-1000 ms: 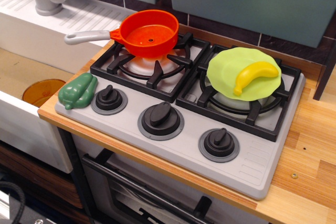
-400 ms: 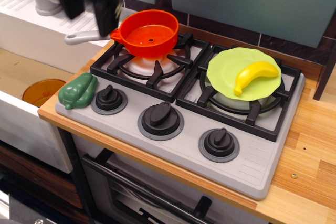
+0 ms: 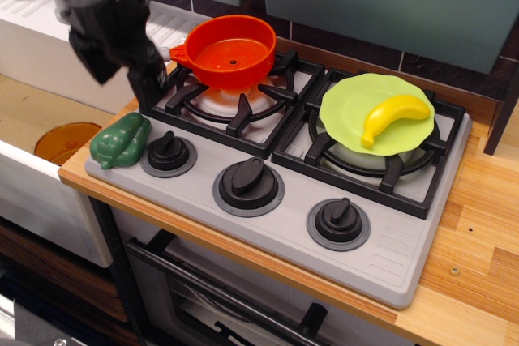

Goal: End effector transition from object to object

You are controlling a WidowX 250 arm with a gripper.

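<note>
the toy stove [image 3: 268, 224] spreads out to the right of the pincer [image 3: 134, 79], and the pincer hangs above the green pepper [image 3: 120, 140], nothing in its grip, so the hop between objects looks close to finished, only the final drop left. the arm comes down blurred from the top left corner, the orange pan [image 3: 229, 50] just to its right, the banana [image 3: 393, 116] well off. finger spread: cannot tell.
</note>
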